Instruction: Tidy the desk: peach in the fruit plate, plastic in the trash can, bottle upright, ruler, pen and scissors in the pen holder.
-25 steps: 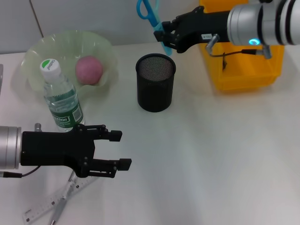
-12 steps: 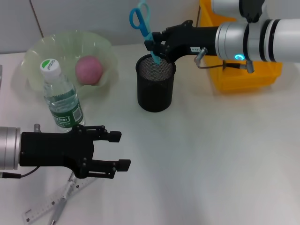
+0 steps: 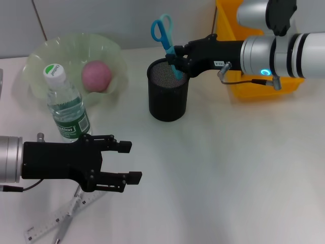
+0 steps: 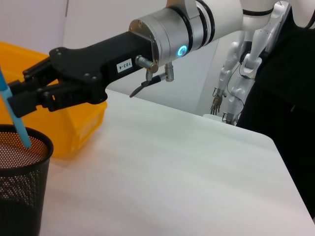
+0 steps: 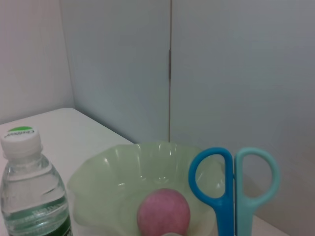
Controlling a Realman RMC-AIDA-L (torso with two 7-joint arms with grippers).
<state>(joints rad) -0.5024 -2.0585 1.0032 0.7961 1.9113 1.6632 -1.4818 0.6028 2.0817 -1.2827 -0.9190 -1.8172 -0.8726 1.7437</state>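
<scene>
Well, the white surface (image 3: 228, 168) meets a pale grey wall (image 3: 91, 20) at its back edge. Low near the front-left corner, the left end effector (image 3: 127, 162) hovers with fingers spread, empty. Reaching leftward along the back edge, the right end effector (image 3: 179, 57) pinches blue-handled scissors (image 3: 166, 38), blades down inside the black mesh pen holder (image 3: 168, 90).
</scene>
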